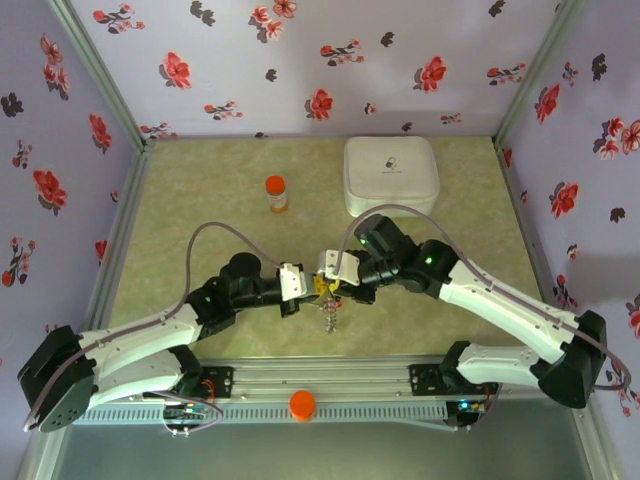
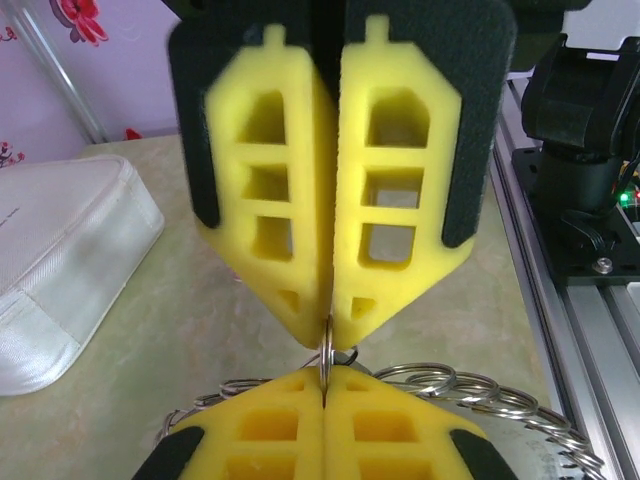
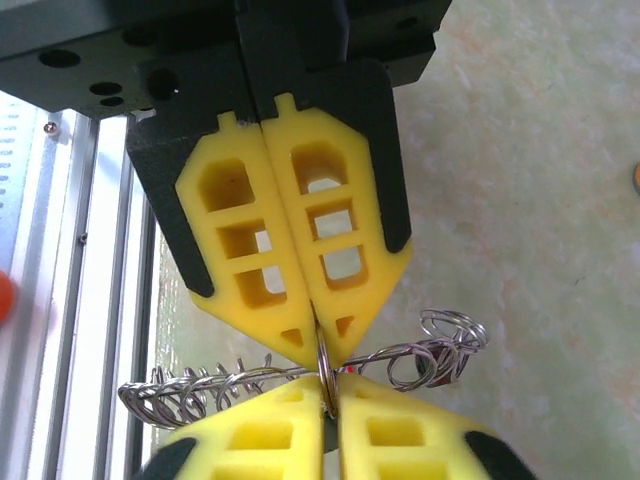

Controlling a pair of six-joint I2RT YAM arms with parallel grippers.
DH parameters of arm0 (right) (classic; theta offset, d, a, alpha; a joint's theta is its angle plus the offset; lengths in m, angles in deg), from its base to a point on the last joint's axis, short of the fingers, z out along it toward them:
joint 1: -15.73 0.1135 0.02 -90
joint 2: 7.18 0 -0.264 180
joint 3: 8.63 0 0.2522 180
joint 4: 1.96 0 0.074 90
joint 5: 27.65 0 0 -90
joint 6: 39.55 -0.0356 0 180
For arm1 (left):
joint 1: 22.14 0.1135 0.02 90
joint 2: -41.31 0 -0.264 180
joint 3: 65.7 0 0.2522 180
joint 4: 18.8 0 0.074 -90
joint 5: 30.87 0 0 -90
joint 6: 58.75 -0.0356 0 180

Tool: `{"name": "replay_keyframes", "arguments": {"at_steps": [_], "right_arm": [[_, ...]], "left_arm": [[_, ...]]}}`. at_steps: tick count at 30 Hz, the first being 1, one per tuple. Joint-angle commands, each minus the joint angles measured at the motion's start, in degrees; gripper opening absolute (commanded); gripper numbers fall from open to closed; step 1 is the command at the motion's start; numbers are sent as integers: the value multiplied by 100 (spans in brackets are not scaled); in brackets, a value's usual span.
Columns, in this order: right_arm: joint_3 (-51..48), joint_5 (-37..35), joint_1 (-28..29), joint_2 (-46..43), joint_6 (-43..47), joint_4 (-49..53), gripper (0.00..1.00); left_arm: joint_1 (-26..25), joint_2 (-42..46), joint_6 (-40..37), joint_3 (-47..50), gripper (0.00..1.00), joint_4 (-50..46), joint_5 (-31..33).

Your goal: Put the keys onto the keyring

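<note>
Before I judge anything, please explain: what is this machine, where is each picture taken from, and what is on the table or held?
Two robot arms are bolted to a table. One picture looks down from above; the other two come from a camera on each wrist, so the yellow fingers look huge. On the table stand an orange bottle and a white case. In the middle the left gripper and the right gripper meet tip to tip, the right one slightly open, the left one shut on a metal loop of the keyring, a chain of wire rings.
</note>
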Motion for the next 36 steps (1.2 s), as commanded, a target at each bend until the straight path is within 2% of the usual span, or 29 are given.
{"name": "replay_keyframes", "arguments": {"at_steps": [1, 4, 10, 13, 25, 36], "right_arm": [[-390, 439, -279, -603, -526, -794, 24], [-869, 578, -459, -1012, -788, -1220, 29], [-1235, 674, -446, -1185, -1206, -1402, 30], [-1407, 655, -424, -1182, -1300, -1571, 30], [-1422, 750, -402, -788, -1213, -1753, 32], [-1341, 990, -382, -531, -1205, -1853, 23]], "left_arm": [[-28, 142, -16, 20, 0, 302, -66], [-23, 204, 133, 235, 0, 782, -101], [-28, 51, 647, 764, 0, 2247, -31], [-27, -69, 803, 901, 0, 2678, 58], [-24, -229, 928, 906, 0, 2930, 91], [-28, -344, 1065, 838, 0, 3294, -118]]}}
